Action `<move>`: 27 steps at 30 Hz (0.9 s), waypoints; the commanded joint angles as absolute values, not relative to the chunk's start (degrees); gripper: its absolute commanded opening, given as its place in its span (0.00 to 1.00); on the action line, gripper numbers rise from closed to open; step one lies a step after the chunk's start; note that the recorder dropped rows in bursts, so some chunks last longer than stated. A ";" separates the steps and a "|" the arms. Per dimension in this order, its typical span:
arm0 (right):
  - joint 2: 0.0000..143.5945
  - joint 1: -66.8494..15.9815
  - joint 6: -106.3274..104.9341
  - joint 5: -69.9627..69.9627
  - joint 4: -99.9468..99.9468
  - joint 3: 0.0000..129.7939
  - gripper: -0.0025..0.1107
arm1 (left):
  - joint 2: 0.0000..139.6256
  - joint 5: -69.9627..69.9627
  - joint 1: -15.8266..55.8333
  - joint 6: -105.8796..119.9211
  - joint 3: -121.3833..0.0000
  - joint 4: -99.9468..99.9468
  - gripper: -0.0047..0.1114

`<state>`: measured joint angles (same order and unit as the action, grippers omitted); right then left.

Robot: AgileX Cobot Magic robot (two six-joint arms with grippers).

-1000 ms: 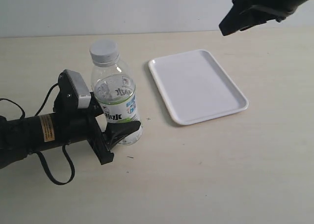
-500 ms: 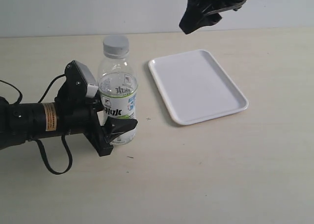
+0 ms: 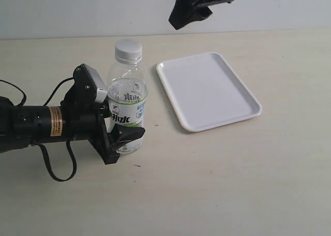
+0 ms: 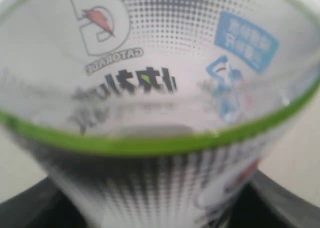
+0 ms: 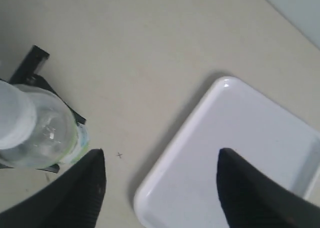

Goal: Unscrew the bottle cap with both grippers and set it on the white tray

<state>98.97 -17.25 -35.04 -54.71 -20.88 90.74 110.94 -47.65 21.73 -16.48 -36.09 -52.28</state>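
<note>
Exterior high over the table (image 3: 232, 194); left wrist close against the bottle (image 4: 160, 88); right wrist above bottle and white tray (image 5: 240, 153).

Beige tabletop, pale wall behind.
Table (image 3: 232, 184) is matte cream with a few small dark specks (image 3: 137, 165). Wall (image 3: 77, 11) is plain grey-white and meets the table's far edge. Light soft and even, shadows faint.

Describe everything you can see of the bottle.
The bottle is small and of clear plastic, with a white cap on its neck and a white-and-green label with dark lettering round its lower half. It stands about upright on the table, left of the tray. The left claw grips it low, across the label; nothing else touches it.
</note>
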 commanded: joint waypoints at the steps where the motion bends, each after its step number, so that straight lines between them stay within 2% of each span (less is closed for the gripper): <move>1: 101.11 -17.37 -32.81 -64.34 -27.22 97.62 0.57 | 110.03 -48.91 21.80 -17.22 -36.65 -52.15 0.04; 17: 107.92 -24.07 -29.74 -69.96 -21.44 106.31 0.58 | 110.03 -48.53 21.80 -17.22 -36.65 -52.29 0.04; 27: 110.26 -26.63 -29.74 -69.43 -21.04 106.65 0.59 | 110.03 -48.53 21.80 -17.22 -36.65 -52.29 0.04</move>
<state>110.13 -26.55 -29.64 -69.76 -21.19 106.22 110.94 -46.37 21.73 -16.72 -36.09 -52.75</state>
